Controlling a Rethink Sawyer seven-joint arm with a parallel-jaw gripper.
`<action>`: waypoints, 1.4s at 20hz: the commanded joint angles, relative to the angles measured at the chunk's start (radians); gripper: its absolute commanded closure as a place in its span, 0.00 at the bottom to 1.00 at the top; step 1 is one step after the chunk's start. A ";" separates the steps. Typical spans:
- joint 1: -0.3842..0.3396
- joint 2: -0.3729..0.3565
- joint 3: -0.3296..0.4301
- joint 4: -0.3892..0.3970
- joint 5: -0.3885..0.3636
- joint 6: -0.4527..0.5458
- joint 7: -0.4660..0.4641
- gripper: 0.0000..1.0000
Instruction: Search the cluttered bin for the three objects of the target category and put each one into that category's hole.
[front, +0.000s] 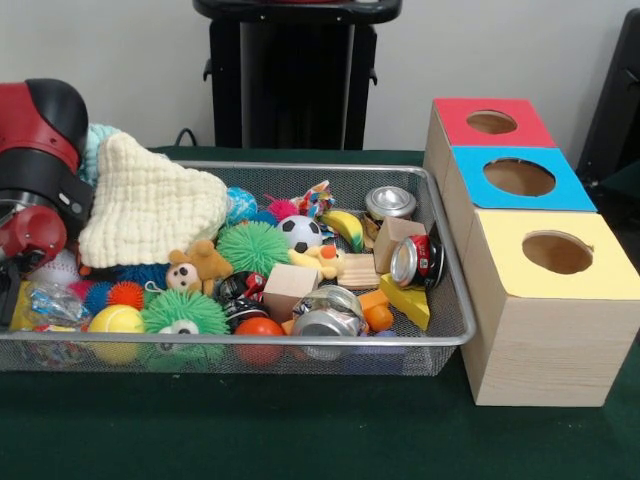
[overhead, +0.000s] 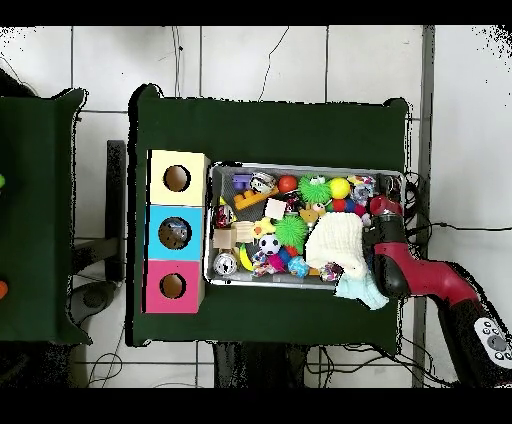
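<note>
The wire mesh bin (front: 446, 325) is full of toys, and it also shows in the overhead view (overhead: 300, 166). My gripper (front: 12, 285) hangs at the bin's left end in the front view, mostly cut off by the picture's edge. In the overhead view it (overhead: 381, 209) is over the bin's right end. Whether it is open or shut does not show. A clear crinkled plastic thing (front: 45, 300), possibly a bottle, lies right beside it. No other clear bottle shows. The blue-topped box's hole (front: 519, 177) (overhead: 174, 233) has something in it, at the bin's other end.
The red-topped box (front: 492, 122) and the yellow-topped box (front: 557, 252) flank the blue one. In the bin lie a cream knitted cloth (front: 150, 210), metal cans (front: 390, 203) (front: 418, 262) (front: 325, 315), green spiky balls (front: 252, 247), a small football (front: 299, 233), a teddy (front: 195, 268) and wooden blocks (front: 290, 288).
</note>
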 joint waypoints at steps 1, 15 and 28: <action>0.038 -0.041 0.030 -0.146 0.100 0.121 0.176 1.00; -0.107 -0.103 0.245 0.078 0.012 0.434 0.209 1.00; -0.113 -0.282 0.219 0.309 0.586 0.904 -0.047 1.00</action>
